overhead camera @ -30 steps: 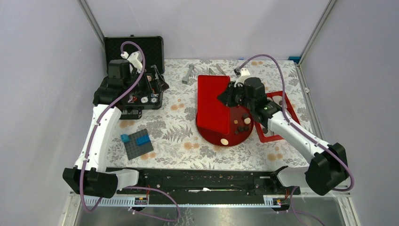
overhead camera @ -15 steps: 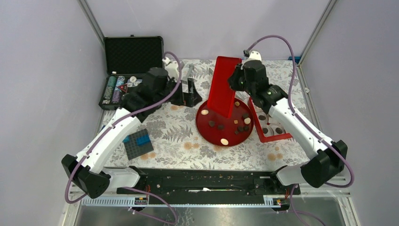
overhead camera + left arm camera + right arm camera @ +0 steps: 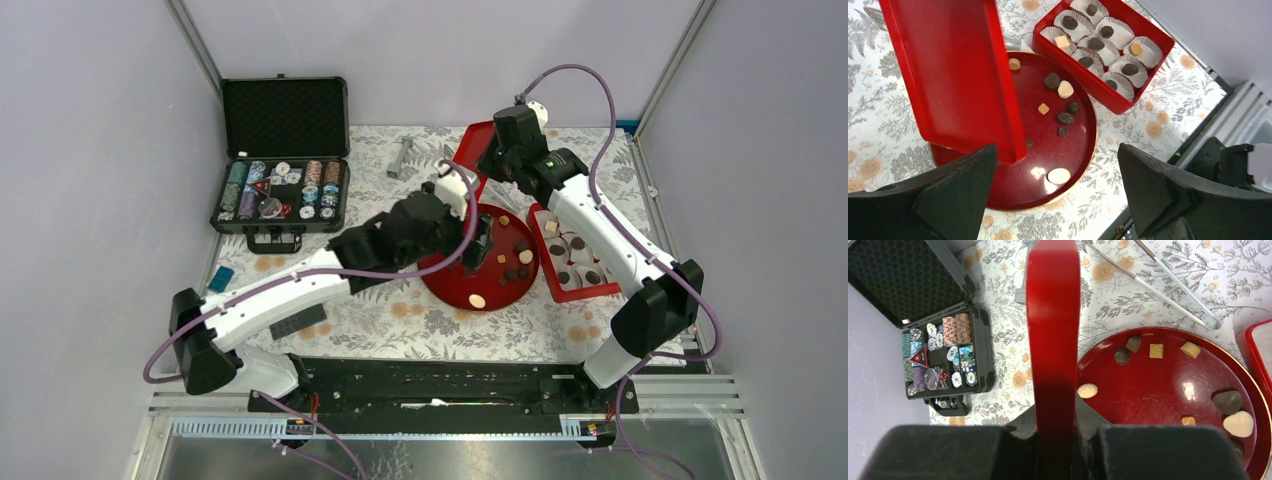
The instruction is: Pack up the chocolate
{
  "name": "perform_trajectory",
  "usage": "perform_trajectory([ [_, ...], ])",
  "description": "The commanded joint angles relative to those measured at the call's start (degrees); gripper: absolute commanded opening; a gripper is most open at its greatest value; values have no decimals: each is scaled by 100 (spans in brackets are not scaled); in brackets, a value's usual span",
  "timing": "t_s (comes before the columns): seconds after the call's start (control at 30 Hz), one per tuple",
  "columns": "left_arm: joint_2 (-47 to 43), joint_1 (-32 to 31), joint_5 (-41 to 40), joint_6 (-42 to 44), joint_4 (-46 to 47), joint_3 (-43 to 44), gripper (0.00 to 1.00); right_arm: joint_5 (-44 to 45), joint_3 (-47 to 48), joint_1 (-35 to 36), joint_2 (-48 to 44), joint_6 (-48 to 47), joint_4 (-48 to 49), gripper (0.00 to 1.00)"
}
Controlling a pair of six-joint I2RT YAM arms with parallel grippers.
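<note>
Several small chocolates [image 3: 515, 260], dark brown, tan and cream, lie loose on a round red plate [image 3: 455, 285]. A red box [image 3: 560, 293] to its right holds more chocolates in white paper cups. My right gripper [image 3: 497, 165] is shut on the red box lid [image 3: 476, 140] and holds it on edge above the plate's far side. The right wrist view shows the lid [image 3: 1053, 315] edge-on in that gripper [image 3: 1054, 440]. My left gripper [image 3: 478, 245] hangs open and empty over the plate. In its wrist view [image 3: 1055, 190] I see the plate [image 3: 1048, 150], chocolates [image 3: 1065, 118], box [image 3: 1078, 80] and lid [image 3: 953, 75].
An open black case of poker chips [image 3: 283, 190] stands at the back left, also in the right wrist view [image 3: 943, 355]. Metal tongs [image 3: 400, 155] lie behind the plate [image 3: 1168, 295]. A blue brick [image 3: 222, 278] and a dark grey baseplate [image 3: 300, 325] lie at the left.
My left arm has swung from the poker case across to the red plate. My right gripper has raised the lid off the plate, up and back. The blue brick now shows, no longer hidden by my left arm.
</note>
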Motion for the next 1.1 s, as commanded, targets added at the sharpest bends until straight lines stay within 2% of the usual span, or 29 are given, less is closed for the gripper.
perform_trajectory([
  [0.0,339,-363,-1504,398,692,255,98,180,357,39,-88,356,-84,0],
  [0.17,730,-605,-2548,950,1053,349,88,116,295,39,-135,349,-90,0],
  [0.3,1123,-665,-2958,1365,1245,595,79,54,256,38,-155,324,-87,0],
  [0.43,1398,-680,-3148,1670,1442,748,63,62,151,39,-203,303,-84,0],
  [0.57,1557,-684,-3347,1877,1546,833,40,63,48,35,-264,297,-88,0],
  [0.73,1543,-688,-3482,1952,1502,875,0,37,-96,31,-355,254,-5,1],
  [0.77,1512,-684,-3497,1944,1494,852,0,11,-109,19,-359,235,7,12],
  [0.8,1476,-684,-3515,1925,1492,825,0,-31,-126,2,-371,221,41,33],
  [0.83,1420,-684,-3512,1873,1478,784,0,-72,-142,-23,-372,219,55,48],
  [0.9,1307,-684,-3451,1773,1411,690,0,-138,-161,-62,-393,197,81,73],
  [0.97,1156,-684,-3276,1764,1287,596,0,-121,-156,-112,-423,162,108,91],
  [1.03,1023,-677,-2831,1540,1069,480,0,-148,-158,-189,-510,137,123,99],
  [1.07,959,-675,-2594,1544,947,399,0,-174,-163,-234,-578,104,154,100],
])
